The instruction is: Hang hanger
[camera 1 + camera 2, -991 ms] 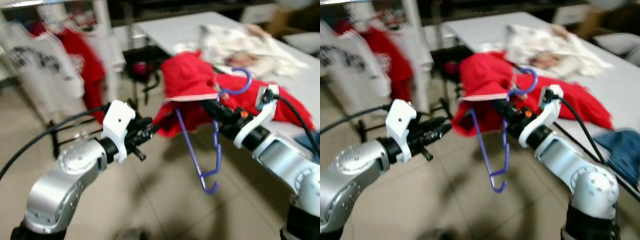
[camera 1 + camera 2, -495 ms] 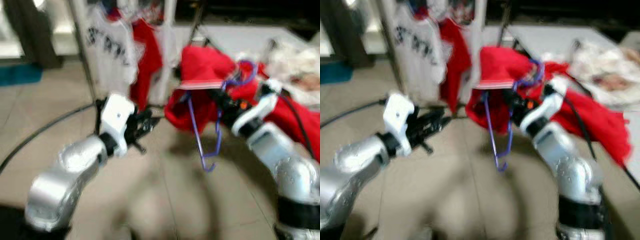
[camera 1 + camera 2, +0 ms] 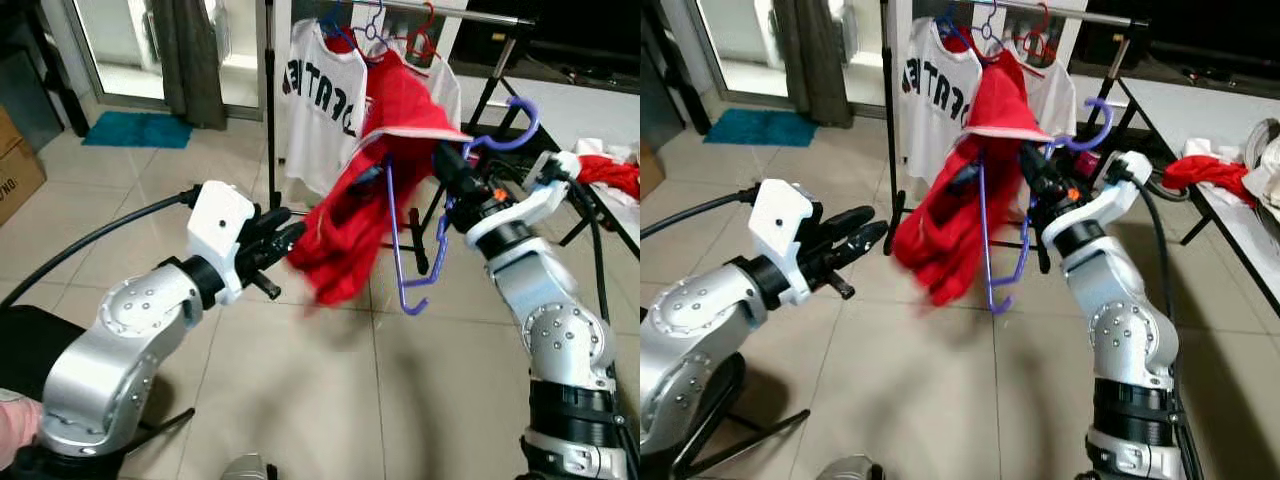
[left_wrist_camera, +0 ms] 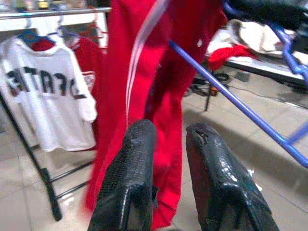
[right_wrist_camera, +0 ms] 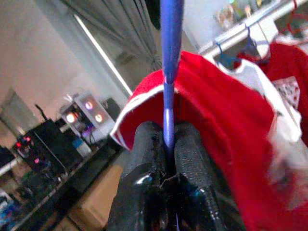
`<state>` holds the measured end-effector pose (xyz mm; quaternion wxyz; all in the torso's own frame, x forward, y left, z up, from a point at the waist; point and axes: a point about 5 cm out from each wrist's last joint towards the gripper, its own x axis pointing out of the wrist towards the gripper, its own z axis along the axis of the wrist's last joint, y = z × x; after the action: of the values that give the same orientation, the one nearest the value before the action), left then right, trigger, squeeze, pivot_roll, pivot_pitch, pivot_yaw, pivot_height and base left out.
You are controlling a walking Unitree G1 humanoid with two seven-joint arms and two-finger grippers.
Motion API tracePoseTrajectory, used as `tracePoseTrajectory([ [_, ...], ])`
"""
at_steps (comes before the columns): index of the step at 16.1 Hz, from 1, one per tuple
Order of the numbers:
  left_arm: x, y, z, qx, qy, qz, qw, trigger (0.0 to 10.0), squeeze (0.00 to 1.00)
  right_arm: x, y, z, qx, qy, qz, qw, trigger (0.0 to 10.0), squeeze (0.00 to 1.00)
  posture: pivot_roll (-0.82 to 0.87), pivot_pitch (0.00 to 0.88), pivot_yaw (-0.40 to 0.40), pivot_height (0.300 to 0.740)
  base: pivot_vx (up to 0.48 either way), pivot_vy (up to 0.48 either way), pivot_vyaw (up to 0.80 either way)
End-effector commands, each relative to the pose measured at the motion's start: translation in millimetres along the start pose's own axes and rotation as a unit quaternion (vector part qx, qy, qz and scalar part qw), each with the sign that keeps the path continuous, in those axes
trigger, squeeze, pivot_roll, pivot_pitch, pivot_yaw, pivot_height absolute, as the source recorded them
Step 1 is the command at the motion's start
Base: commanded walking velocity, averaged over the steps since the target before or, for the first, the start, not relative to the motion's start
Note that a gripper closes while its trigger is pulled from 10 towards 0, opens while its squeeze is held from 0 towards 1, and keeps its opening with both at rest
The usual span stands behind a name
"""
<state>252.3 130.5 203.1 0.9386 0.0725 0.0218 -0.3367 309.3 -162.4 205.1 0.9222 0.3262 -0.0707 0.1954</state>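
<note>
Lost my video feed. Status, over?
Right pincer shut on purple hanger, red shirt draped. Left pincer open, beside shirt. Clothes rack ahead, not yet hung.

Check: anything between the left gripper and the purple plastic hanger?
Yes. In the left eye view, the red garment hangs between the left gripper and the purple plastic hanger.

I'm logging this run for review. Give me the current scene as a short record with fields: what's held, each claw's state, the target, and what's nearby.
held item: purple hanger carrying a red garment
right claw: shut on the hanger's shaft, raised toward the rack
left claw: open, holding nothing, near the garment's lower part
target: clothes rack ahead, with a white printed shirt and red clothes on hangers
nearby: table at the robot's right with red cloth; teal mat by the door
</note>
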Motion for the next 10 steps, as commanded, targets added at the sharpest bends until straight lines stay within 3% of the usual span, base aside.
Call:
tracePoseTrajectory([
  [1, 0.9, 0.1, -0.2, 0.005, -0.001, -0.003, 1.0, 10.0, 0.0, 2.9, 1.4, 15.7, -0.025, -0.036, 0.013, 0.999, 10.0, 0.0, 0.03, 0.0, -0.072, 0.74, 0.0, 0.0, 0.0],
  [2, 0.9, 0.1, -0.2, 0.005, -0.001, -0.003, 1.0, 10.0, 0.0, 2.9, 1.4, 15.7, -0.025, -0.036, 0.013, 0.999, 10.0, 0.0, 0.03, 0.0, -0.072, 0.74, 0.0, 0.0, 0.0],
  [4, -1.7, 8.2, -4.8, 0.032, 0.019, 0.013, 0.999, 10.0, 0.0, 5.4, -0.9, 11.9, -0.084, -0.008, 0.015, 0.996, 10.0, 0.0, 0.03, 0.0, -0.073, 0.74, 0.0, 0.0, 0.0],
  [6, -1.1, 13.1, -4.9, 0.038, 0.021, 0.028, 0.999, 10.0, 0.0, 5.3, -2.3, 12.7, -0.112, 0.002, 0.016, 0.994, 10.0, 0.0, 0.03, 0.0, -0.069, 0.74, 0.0, 0.0, 0.0],
  [9, 7.9, 32.6, -5.0, 0.059, 0.026, 0.094, 0.993, 10.0, 0.0, 2.9, 1.5, 10.1, -0.202, 0.041, 0.045, 0.977, 10.0, 0.0, 0.02, 0.0, -0.066, 0.74, 0.0, 0.0, 0.0],
  [10, 9.3, 37.2, -4.0, 0.068, 0.025, 0.104, 0.992, 10.0, 1.0, 1.9, 3.6, 8.9, -0.214, 0.046, 0.053, 0.974, 10.0, 0.0, 0.01, 0.0, -0.061, 0.74, 0.0, 0.0, 0.0],
])
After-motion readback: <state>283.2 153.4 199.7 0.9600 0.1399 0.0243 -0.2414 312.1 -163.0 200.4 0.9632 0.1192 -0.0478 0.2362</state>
